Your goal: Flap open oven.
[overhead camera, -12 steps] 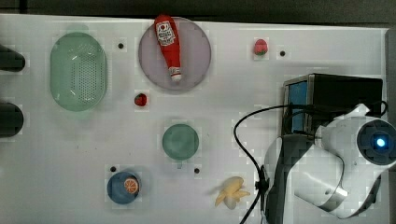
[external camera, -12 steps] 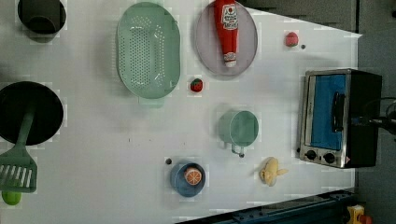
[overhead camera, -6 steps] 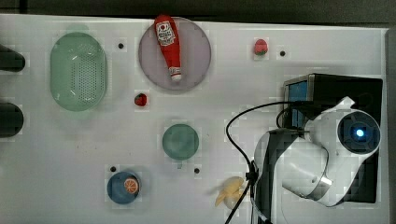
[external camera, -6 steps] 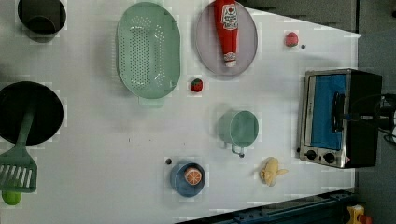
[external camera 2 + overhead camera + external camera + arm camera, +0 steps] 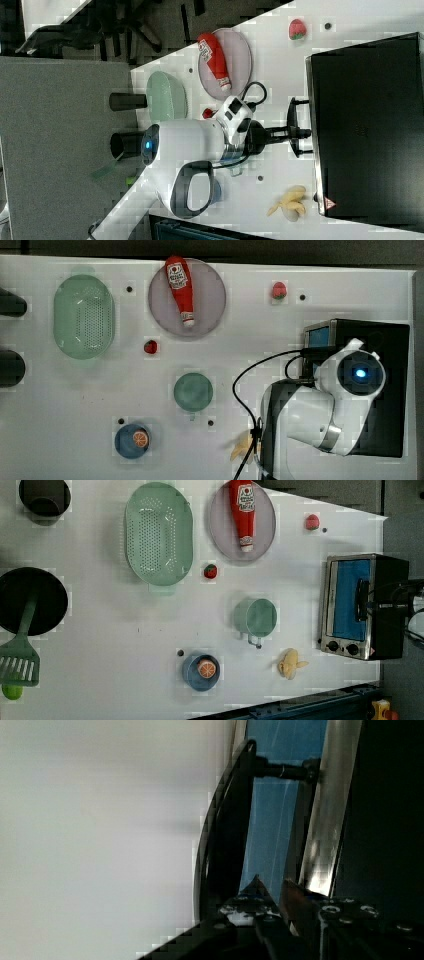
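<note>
The oven (image 5: 382, 347) stands at the top view's right, a black box with a silver front frame and a blue glass door (image 5: 350, 599); the door is closed. Its black bar handle (image 5: 225, 825) runs across the glass. In the right view my gripper (image 5: 299, 133) reaches the middle of the handle (image 5: 292, 131). In the wrist view the gripper (image 5: 272, 887) is open by a narrow gap with blue glass showing through it. The handle bar lies just beside one fingertip (image 5: 255, 887), not between the two. The white arm (image 5: 340, 400) hangs over the oven's front.
A banana (image 5: 242, 445) lies near the oven's knob end. A green cup (image 5: 193, 391), a blue bowl with an orange (image 5: 132, 440), a ketchup bottle (image 5: 180, 280) on a plate, a green colander (image 5: 84, 316) and two strawberries (image 5: 279, 290) sit across the white table.
The arm has moved slightly toward the top view's upper left, keeping the gripper at the oven's handle. The finger gap is unchanged and the door has not moved.
</note>
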Controlling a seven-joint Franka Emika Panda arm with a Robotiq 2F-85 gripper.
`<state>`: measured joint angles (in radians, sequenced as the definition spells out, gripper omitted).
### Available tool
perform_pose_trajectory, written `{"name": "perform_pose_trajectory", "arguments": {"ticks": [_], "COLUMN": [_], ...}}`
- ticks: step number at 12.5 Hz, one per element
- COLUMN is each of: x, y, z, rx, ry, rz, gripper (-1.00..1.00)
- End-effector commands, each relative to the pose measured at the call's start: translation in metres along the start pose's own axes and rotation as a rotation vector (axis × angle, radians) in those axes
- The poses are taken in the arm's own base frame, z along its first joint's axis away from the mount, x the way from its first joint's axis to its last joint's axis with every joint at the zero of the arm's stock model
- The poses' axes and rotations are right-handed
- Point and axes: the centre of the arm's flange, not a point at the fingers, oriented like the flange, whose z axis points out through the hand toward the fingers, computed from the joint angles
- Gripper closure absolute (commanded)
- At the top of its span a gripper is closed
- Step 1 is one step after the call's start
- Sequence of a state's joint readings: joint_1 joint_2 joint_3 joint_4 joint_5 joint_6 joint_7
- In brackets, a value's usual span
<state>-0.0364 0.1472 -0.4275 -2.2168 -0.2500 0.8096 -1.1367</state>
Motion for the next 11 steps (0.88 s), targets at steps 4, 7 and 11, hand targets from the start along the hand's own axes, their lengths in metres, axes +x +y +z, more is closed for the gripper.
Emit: {"name": "perform_pose_trajectory", "arguments": {"ticks": [4, 7, 11], "x": [0.024, 0.035, 0.044], "y": [-0.085, -0.131, -0.193], "z": [0.005, 0.020, 0.058], "rx": [-0.098, -0.198, -0.307], "ry": [-0.030, -0.046, -0.052], "rz": [0.054, 0.037, 0.061], "gripper": [0.65, 0.65, 0.65]}}
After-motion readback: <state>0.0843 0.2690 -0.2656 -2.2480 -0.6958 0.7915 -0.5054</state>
